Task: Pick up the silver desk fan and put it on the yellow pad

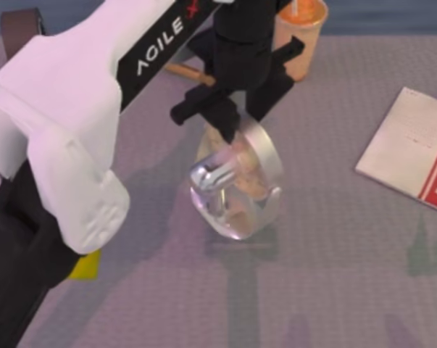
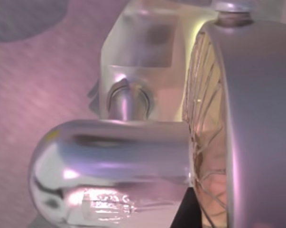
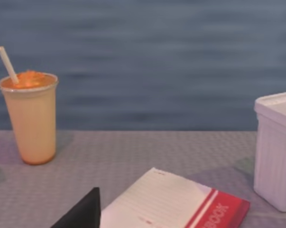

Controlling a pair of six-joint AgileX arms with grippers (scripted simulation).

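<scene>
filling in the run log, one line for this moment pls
left gripper: holding silver desk fan ring | yellow pad: mostly hidden, bare | right arm: out of view

Open bench (image 1: 327, 290) in front of and to the right of the silver desk fan (image 1: 240, 185), orange drink cup (image 1: 299, 32) close behind it, diary booklet (image 1: 414, 148) well off right, left arm (image 1: 66, 138) overhanging the yellow pad (image 1: 85, 267), only its corner showing

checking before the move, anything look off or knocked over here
Nothing spilled or damaged. The fan is lifted over mid-table with the left gripper holding its ring. The pad is mostly hidden under the left arm. The drink stands upright and the diary lies flat.
</scene>
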